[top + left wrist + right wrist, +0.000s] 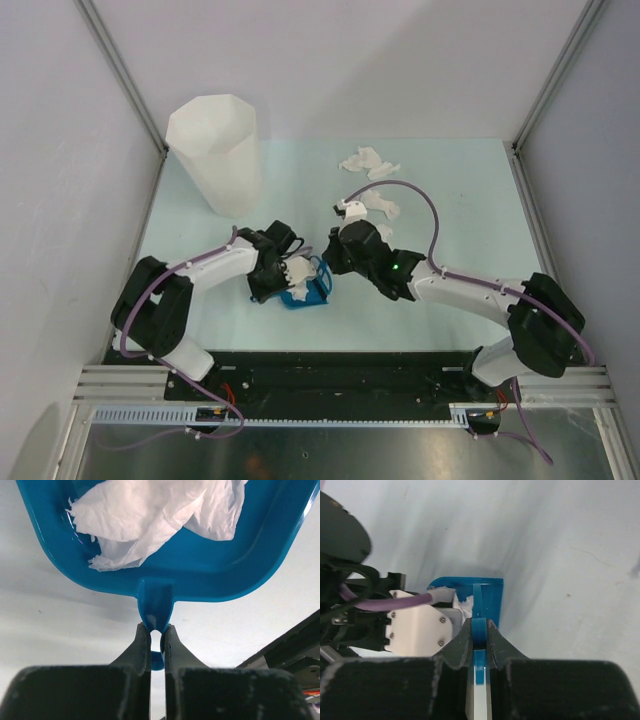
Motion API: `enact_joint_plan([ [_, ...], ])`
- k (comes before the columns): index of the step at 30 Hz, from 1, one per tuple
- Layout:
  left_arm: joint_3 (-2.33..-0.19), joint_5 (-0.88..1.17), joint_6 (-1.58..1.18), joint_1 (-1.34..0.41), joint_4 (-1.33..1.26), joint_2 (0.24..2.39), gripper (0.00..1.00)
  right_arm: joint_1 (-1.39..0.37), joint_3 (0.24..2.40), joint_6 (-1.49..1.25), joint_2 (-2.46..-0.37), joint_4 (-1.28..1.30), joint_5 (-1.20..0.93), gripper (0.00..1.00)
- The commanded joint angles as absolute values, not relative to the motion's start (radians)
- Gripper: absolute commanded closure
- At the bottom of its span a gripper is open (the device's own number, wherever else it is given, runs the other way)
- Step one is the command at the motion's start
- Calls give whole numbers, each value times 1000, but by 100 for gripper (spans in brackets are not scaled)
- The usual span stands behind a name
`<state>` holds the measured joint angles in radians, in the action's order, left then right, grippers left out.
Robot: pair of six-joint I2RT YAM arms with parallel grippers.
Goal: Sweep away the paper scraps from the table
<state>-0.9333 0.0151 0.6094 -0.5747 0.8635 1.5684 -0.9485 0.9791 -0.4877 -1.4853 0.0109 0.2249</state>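
Blue plastic dustpan [210,575] fills the left wrist view, with 1 crumpled white paper wad [150,515] lying inside it. The left gripper [156,630] is clenched on the pan's short handle stub. The right gripper [479,630] is clamped on the thin handle of a blue tool [489,595], which meets the pan near the middle of the pale green table [470,200]. What kind of tool it is cannot be told.

From above, more paper scraps [368,162] lie toward the far edge of the table, and a second cluster [380,205] sits nearer, just beyond the right gripper. Both are apart from the pan.

The step in hand looks like sweeping scraps into the pan. To do it well, the pan should stay level so the wad inside does not spill, with its open lip flat on the table facing the loose scraps. The tool should go down behind the nearer cluster and draw it straight toward the lip. Light paper may skip sideways, so slow strokes suit best.

Counted: 2 arms, 1 dustpan, 1 blue tool, 1 tall white bin [215,150] at the far left, 1 wad in the pan, and 2 clusters on the table. The single pieces in each are too small to count.
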Motion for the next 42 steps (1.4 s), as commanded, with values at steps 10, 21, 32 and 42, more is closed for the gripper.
enact_joint_plan([
  [10, -979, 267, 555, -497, 787, 1457, 100, -810, 1003, -402, -1129, 205, 477, 100],
  [21, -1314, 235, 462, -370, 804, 1384, 100, -563, 930, -365, -942, 310, 445, 100],
  [32, -1744, 239, 405, -181, 880, 1472, 100, -526, 873, -379, -942, 322, 380, 100],
  [42, -2094, -301, 463, -133, 930, 1643, 100, -528, 861, -376, -991, 279, 328, 100],
])
